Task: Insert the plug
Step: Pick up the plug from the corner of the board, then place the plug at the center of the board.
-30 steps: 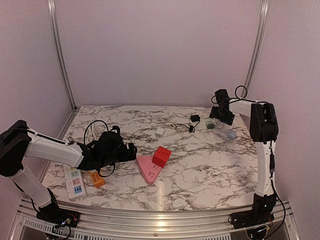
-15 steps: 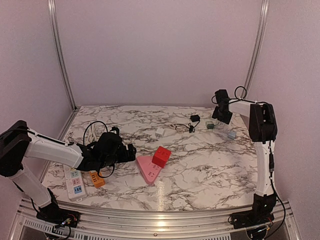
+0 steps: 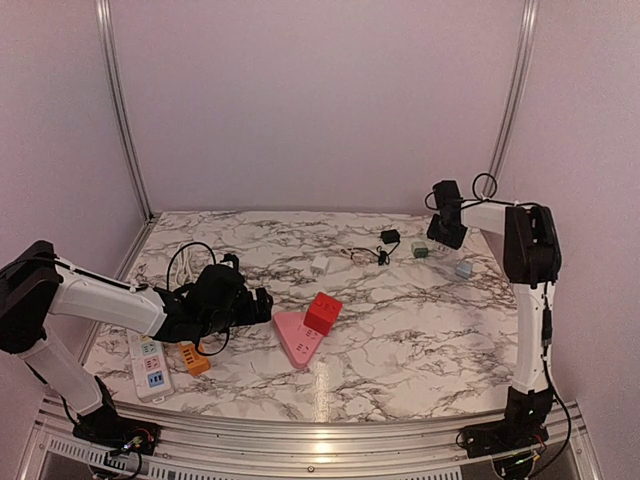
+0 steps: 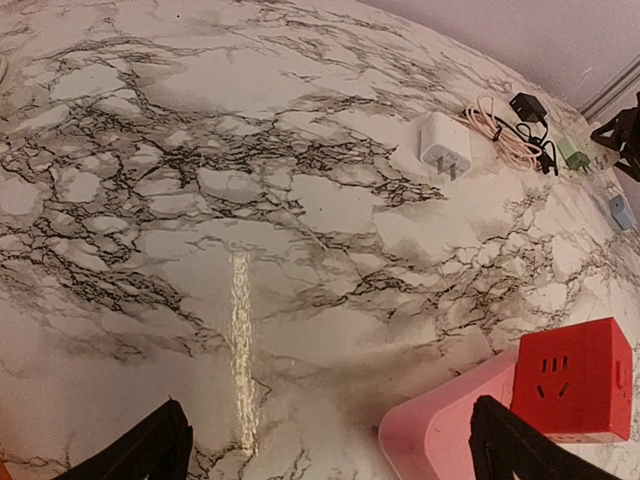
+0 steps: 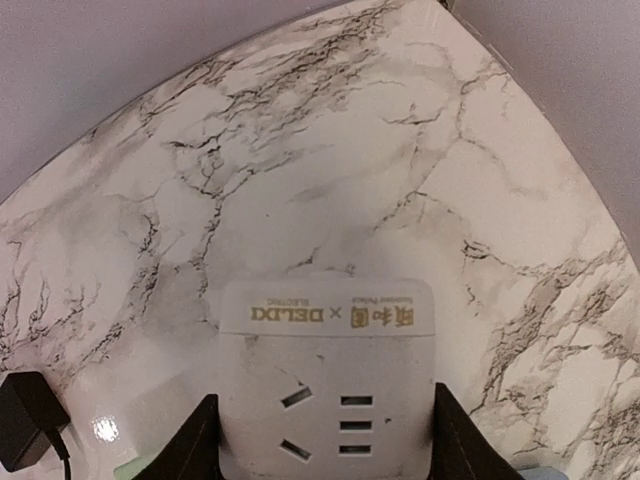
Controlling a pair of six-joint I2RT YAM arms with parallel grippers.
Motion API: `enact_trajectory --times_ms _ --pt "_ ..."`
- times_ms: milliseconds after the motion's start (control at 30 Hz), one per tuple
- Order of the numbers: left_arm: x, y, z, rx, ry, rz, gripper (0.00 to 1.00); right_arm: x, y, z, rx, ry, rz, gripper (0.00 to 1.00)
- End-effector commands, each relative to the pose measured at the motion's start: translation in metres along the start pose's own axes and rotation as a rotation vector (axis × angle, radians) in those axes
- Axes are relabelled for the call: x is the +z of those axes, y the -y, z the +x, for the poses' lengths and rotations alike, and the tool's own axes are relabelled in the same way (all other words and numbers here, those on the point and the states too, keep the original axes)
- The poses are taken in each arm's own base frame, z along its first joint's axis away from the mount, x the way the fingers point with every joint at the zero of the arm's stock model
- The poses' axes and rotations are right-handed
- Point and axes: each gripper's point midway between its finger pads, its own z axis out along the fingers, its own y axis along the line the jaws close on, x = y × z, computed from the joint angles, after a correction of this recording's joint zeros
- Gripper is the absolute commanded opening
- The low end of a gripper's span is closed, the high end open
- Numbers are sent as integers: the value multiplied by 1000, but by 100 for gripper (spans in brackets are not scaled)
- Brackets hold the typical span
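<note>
Right wrist view: your right fingers [image 5: 322,420] pinched the white socket block [image 5: 327,350], maybe to steady it. Your left fingers [image 4: 328,420] gaped wide, empty, facing the white plug [image 4: 444,148] upper right of their view.

walls [image 3: 320,100]: pale pink | table [image 3: 420,340]: white veined marble | posts [image 3: 122,110]: aluminium

Your left arm [image 3: 110,300] lay low, stretched toward table centre. The left gripper [image 4: 328,410] had its fingers spread wide with nothing between them. Your right arm [image 3: 528,300] stood upright, forearm folded toward the far right corner, and the right gripper [image 5: 322,397] pinched a white socket block [image 5: 325,330] on both sides.
</note>
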Motion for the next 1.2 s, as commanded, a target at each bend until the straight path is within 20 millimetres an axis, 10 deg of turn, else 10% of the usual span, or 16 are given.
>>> enact_trajectory --times_ms 0,667,1167 --pt "-6 9 -12 6 47 15 99 -59 -16 -51 29 133 -107 40" --pt "-6 19 -13 28 62 28 99 -209 -27 57 -91 176 -295 41" --pt "-6 28 -18 35 71 46 99 -231 -20 176 -190 80 -313 44"
